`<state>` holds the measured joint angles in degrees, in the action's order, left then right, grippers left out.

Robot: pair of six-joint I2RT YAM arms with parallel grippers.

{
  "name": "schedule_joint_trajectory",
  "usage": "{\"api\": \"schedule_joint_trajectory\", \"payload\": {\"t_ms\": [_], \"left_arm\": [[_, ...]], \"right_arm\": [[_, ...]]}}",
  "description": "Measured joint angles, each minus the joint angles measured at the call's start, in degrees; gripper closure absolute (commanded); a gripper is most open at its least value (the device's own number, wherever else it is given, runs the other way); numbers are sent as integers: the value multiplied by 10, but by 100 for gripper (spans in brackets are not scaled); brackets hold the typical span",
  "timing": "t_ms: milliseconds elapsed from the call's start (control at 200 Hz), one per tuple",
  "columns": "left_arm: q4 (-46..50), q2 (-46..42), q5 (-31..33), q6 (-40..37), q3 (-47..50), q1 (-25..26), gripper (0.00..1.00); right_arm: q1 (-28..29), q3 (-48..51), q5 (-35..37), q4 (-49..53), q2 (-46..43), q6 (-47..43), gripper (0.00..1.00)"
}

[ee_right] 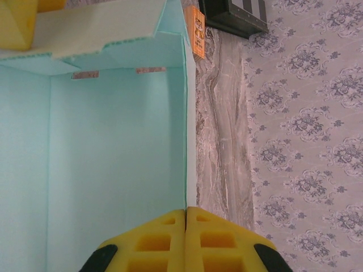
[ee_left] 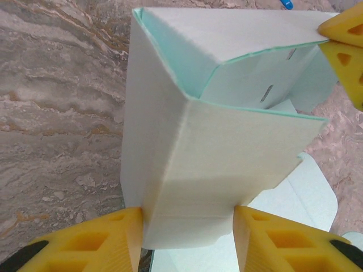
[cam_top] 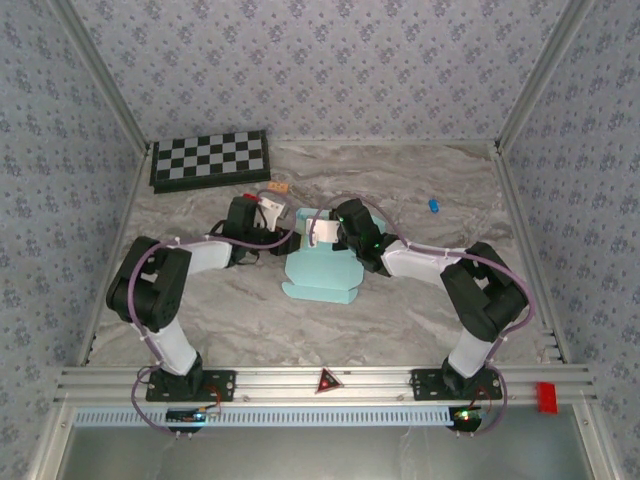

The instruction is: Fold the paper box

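Patterned wallpaper closes round a marbled desk [cam_top: 200, 310], with a checkerboard [cam_top: 208, 158] off in the far left corner. At the middle of the desk sits the box [cam_top: 322, 270], half made: its floor lies flat, the far walls are raised, and the near flaps are not yet up.

The step in hand looks like standing up and holding the walls at the far end. The left end effector [ee_left: 187, 222] is part open, its fingers against both side edges of an upright panel, so it seems to grip that panel across its width. The right end effector [ee_right: 186, 215] is pinched tight on the thin top edge of a side wall.

Next, I'd judge, the tabs must be steered into the slits without letting either wall spring back.
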<state>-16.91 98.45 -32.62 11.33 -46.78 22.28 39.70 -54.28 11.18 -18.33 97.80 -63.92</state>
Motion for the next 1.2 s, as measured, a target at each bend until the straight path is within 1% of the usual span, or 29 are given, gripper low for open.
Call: {"api": "schedule_joint_trajectory", "payload": {"t_ms": [295,450,570,715,915,1199], "left_arm": [[-40,-6,7,6,19,-3,52],[-62,-6,0,16,23,-10,58],[-73,-6,-9,19,24,-14,58],[-77,-6,-10,24,24,-19,54],[-87,-5,-8,31,24,-26,53],[-106,10,-53,28,24,-28,52]], "right_arm": [[5,6,7,-11,0,0,100],[9,6,18,-13,0,0,100],[10,6,21,-13,0,0,100],[11,6,23,-12,0,0,100],[11,6,24,-12,0,0,100],[12,4,21,-3,0,1,100]]}}
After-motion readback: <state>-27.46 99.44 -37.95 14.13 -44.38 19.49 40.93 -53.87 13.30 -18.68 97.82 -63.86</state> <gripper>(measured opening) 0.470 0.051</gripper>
